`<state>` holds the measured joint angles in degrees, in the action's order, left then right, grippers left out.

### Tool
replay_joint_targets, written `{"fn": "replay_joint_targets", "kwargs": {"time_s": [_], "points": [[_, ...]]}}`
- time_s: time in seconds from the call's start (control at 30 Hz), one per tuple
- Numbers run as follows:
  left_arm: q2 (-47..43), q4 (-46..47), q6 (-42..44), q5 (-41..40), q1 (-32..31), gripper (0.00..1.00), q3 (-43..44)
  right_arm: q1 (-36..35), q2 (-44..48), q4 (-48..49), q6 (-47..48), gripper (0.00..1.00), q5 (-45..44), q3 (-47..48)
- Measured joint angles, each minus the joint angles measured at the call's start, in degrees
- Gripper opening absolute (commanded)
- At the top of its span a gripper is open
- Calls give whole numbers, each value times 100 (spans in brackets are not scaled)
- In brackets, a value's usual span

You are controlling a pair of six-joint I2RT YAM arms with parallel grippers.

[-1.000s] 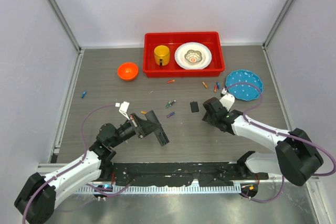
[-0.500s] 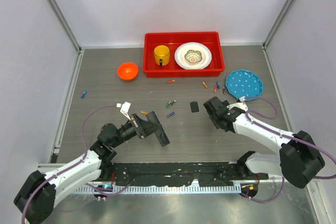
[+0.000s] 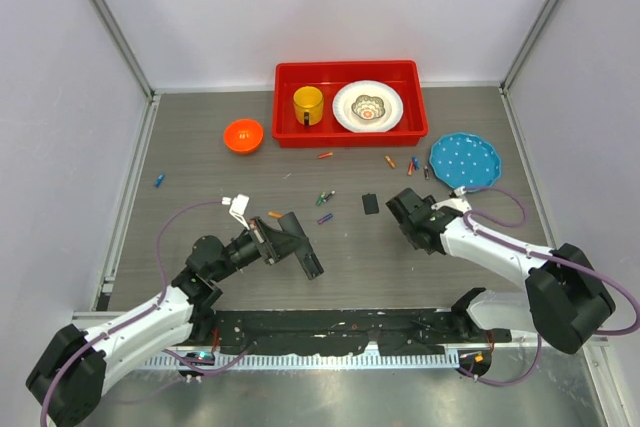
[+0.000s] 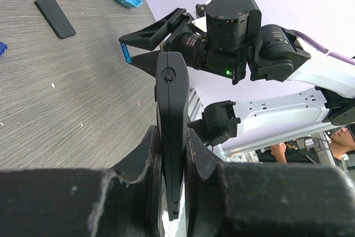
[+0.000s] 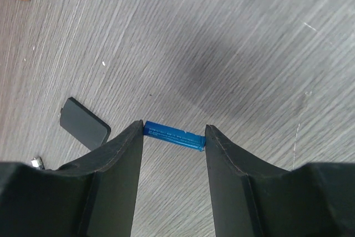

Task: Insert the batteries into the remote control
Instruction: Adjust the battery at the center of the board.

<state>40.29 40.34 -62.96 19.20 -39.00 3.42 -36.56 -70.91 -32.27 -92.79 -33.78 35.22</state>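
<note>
My left gripper (image 3: 275, 241) is shut on the remote control (image 3: 302, 254), a slim black bar that sticks out past the fingers, edge-on in the left wrist view (image 4: 172, 98). My right gripper (image 3: 399, 209) is shut on a blue battery (image 5: 173, 136), pinched end to end between its fingertips just above the table. That battery (image 4: 126, 54) is well to the right of the remote, and lower. Several loose batteries lie on the table, among them a green one (image 3: 325, 196), a purple one (image 3: 324, 217) and an orange one (image 3: 274, 214).
A small black battery cover (image 3: 370, 203) lies flat between the arms. A red bin (image 3: 289, 132) at the back holds a yellow mug (image 3: 308, 104) and a white dish (image 3: 368, 106). An orange bowl (image 3: 243, 135) sits left, a blue plate (image 3: 465, 160) right.
My right wrist has shifted slightly and turned, still holding the blue battery. The left arm and the remote have not moved.
</note>
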Motion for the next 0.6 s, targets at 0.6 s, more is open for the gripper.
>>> {"fn": "replay_joint_targets", "kwargs": {"time_s": [0.6], "points": [[-382, -177, 28, -31, -26, 0, -4, -590, -1311, 730, 8100, 1, 2124, 1727]]}}
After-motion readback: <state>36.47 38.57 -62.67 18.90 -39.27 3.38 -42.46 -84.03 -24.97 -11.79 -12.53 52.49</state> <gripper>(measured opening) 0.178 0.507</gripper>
